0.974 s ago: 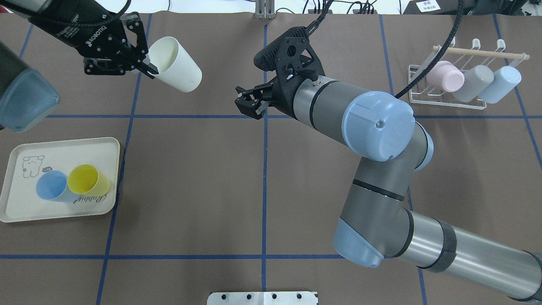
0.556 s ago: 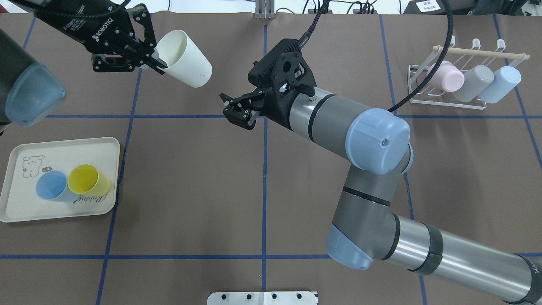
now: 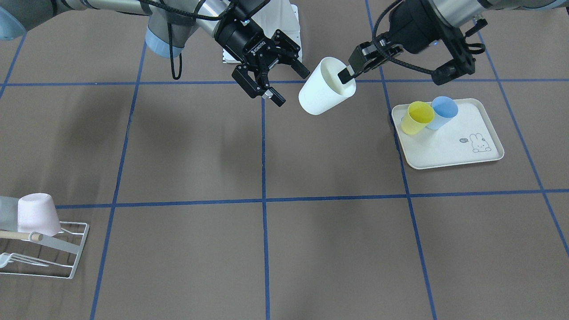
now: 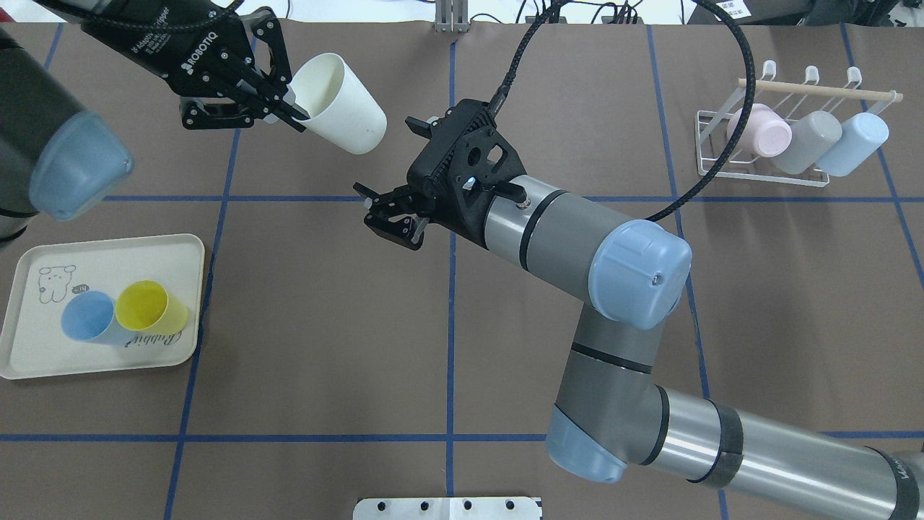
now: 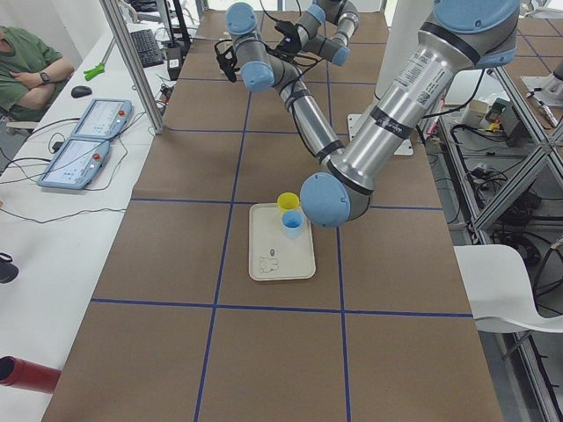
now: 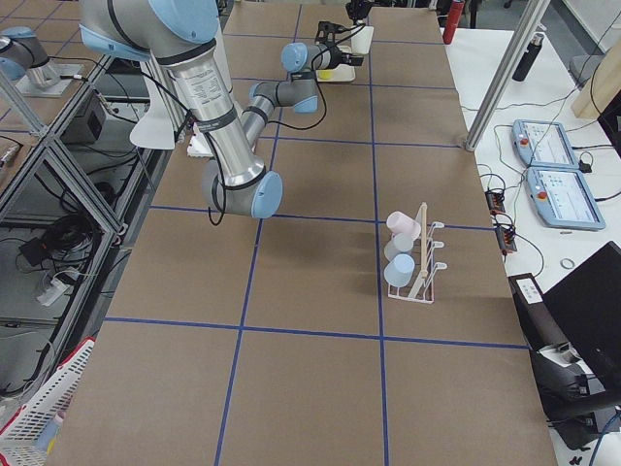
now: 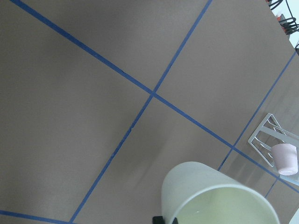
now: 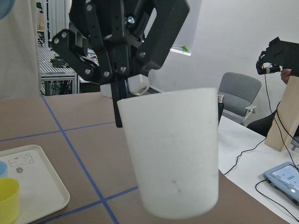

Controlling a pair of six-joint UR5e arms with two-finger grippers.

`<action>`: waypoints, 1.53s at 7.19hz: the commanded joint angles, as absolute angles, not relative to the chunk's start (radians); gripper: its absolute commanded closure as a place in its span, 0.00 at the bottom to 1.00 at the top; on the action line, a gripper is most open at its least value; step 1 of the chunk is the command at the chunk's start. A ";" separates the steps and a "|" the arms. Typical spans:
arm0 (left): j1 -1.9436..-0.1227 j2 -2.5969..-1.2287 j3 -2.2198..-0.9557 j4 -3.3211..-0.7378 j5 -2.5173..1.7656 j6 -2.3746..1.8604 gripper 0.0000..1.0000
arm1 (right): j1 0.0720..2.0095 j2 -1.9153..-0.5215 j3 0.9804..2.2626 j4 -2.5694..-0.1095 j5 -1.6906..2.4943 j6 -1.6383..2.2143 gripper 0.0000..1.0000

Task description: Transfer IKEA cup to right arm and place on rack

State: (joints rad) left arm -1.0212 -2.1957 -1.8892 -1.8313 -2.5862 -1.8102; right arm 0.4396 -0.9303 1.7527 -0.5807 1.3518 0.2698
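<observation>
White cup point(image 4: 336, 103) hangs in the air, pinched at its rim by the left gripper point(image 4: 292, 114). Its base points right and nearward at the wide-spread right gripper point(image 4: 375, 209), near but apart.

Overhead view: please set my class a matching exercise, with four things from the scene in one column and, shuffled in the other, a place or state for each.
Things
1. white cup
2. yellow cup
3. pink cup
4. right gripper

Places or states
A. on the rack
B. open, holding nothing
C. on the tray, beside the blue cup
D. in the air, held at its rim by the left gripper

Pairs: 1-D, 2-C, 3-A, 4-B
</observation>
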 commanded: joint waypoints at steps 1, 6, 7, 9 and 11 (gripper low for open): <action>-1.000 -2.209 -1.890 -1.832 -2.586 -1.813 1.00 | 0.439 -0.927 1.753 -0.580 1.345 0.262 0.01; -0.976 -2.223 -1.890 -1.832 -2.586 -1.815 1.00 | 0.440 -0.928 1.761 -0.580 1.338 0.250 0.01; -0.973 -2.227 -1.890 -1.832 -2.586 -1.815 1.00 | 0.440 -0.928 1.761 -0.580 1.338 0.211 0.01; -0.973 -2.227 -1.890 -1.832 -2.586 -1.815 1.00 | 0.440 -0.930 1.761 -0.580 1.338 0.204 0.08; -0.973 -2.227 -1.890 -1.832 -2.586 -1.815 1.00 | 0.434 -0.940 1.766 -0.580 1.338 0.189 0.50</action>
